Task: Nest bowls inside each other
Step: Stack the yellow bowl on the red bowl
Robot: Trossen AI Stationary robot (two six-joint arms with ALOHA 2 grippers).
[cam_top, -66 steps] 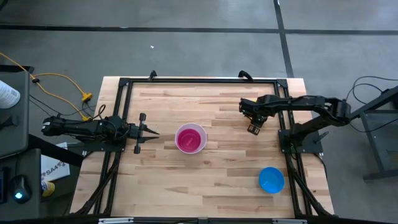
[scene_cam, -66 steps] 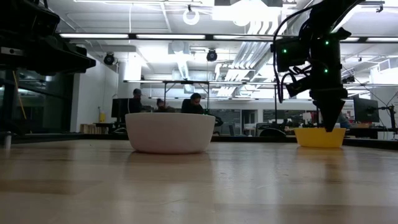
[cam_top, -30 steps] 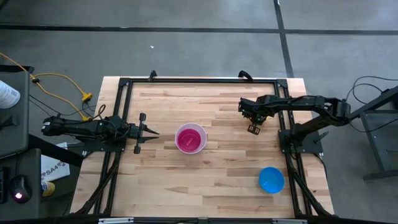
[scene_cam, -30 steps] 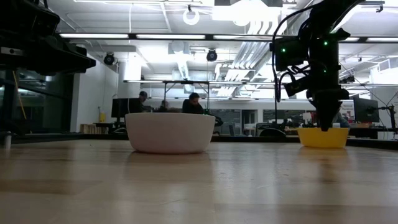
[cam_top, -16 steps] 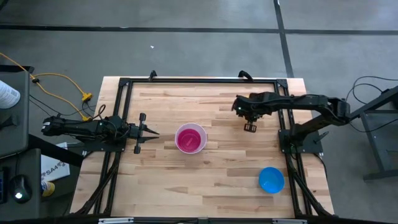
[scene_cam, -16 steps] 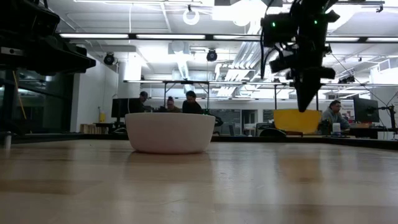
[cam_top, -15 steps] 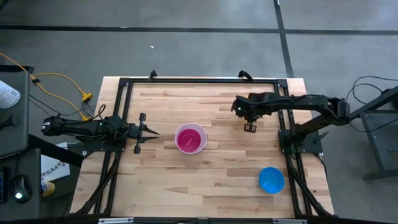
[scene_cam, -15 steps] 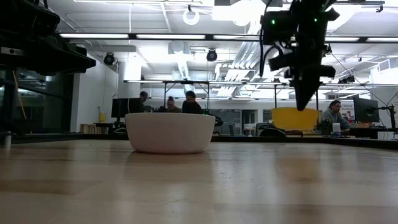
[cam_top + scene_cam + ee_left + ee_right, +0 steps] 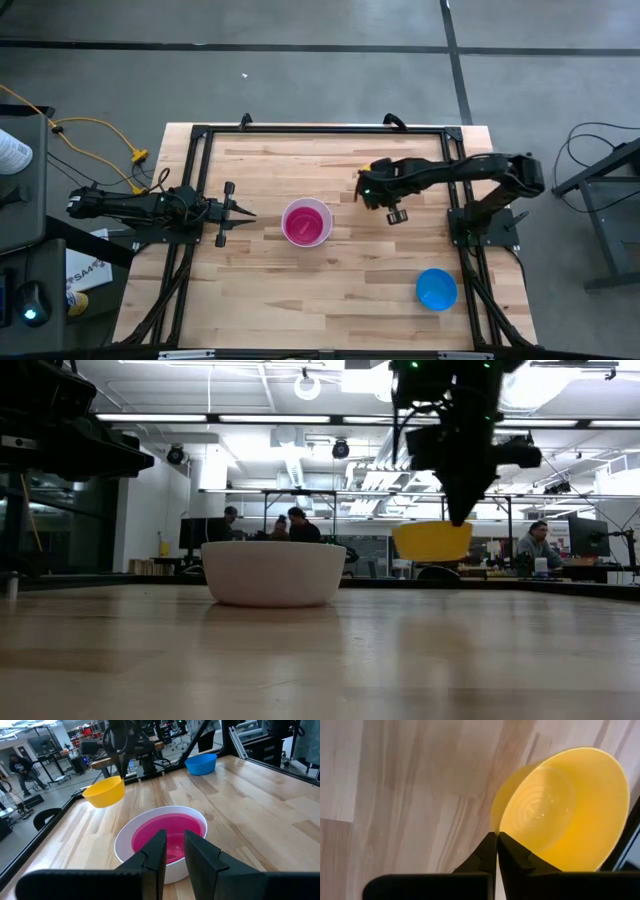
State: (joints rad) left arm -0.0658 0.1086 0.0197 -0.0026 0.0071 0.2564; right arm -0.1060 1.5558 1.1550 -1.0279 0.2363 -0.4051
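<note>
A white bowl (image 9: 307, 222) stands on its base at mid-table with a red-pink bowl (image 9: 167, 837) nested inside it. The blue bowl (image 9: 436, 289) sits near the front right corner. The yellow bowl (image 9: 432, 541) hangs above the table right of the white bowl (image 9: 273, 573), with my right gripper (image 9: 460, 512) shut on it; in the high view the arm covers it. My left gripper (image 9: 235, 212) rests level at the table's left, pointing at the white bowl. Its fingers (image 9: 155, 855) stand a narrow gap apart with nothing between them. My right gripper pinches the yellow bowl's rim (image 9: 495, 827), one finger inside the bowl and one on its outer wall. The fingers come steeply from above, pointing down. The bowl hangs below them, opening up, lifted clear of the table.
A black frame (image 9: 320, 130) runs around the table's edges, and the right arm's base (image 9: 485, 225) stands at the right rail. Bare wood lies between the white bowl and the blue one. People (image 9: 295, 525) sit in the room beyond the far edge.
My right gripper has risen and swung toward the table's left, toward the white bowl, rolling its wrist as it went. The yellow bowl, which stood on the table a second ago, is now lifted clear and carried along.
</note>
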